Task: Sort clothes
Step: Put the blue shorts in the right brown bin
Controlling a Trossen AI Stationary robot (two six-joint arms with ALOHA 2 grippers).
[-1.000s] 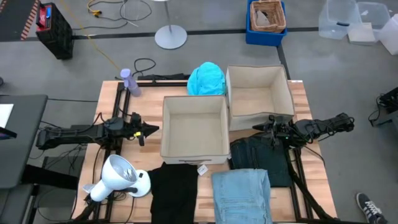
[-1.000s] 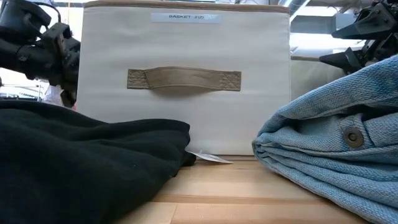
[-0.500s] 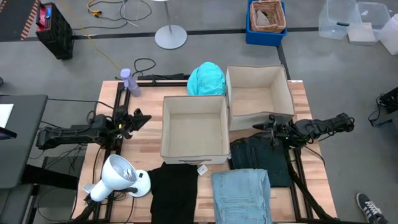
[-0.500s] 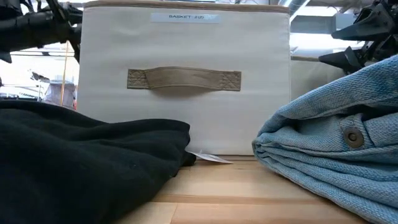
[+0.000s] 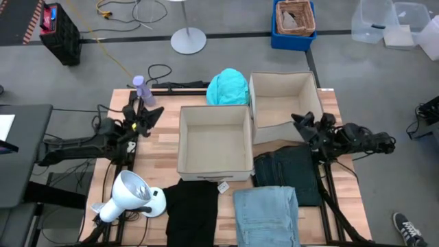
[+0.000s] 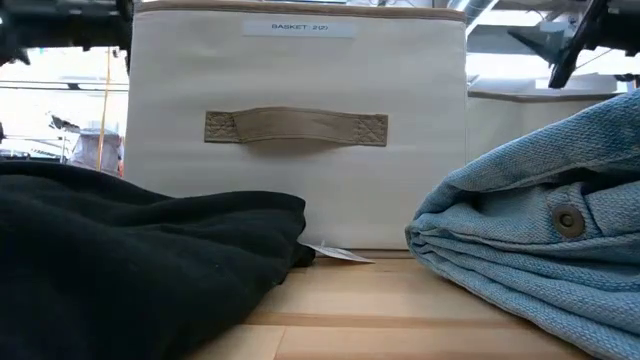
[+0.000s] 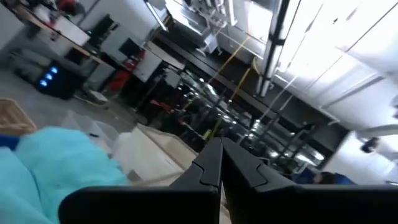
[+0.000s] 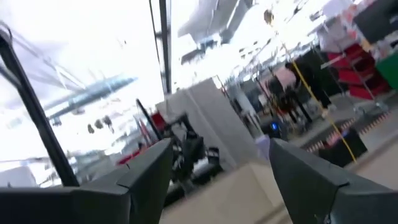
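The left gripper (image 5: 152,114), fingers pressed together and empty, hangs left of the near box (image 5: 214,140), with the teal top (image 5: 227,87) beyond that box's far edge, nearest this arm. The right gripper (image 5: 302,123), spread wide, hovers beside the charcoal jeans (image 5: 288,173). Black garment (image 5: 191,209) and blue jeans (image 5: 266,215) lie at the worktop (image 5: 163,147) front.

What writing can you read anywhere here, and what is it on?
"BASKET 2(2)", roughly, since the small print is hard to make out: white label at the top of the front beige box.
White tag under that box: too small to read.
Nothing else is legible.
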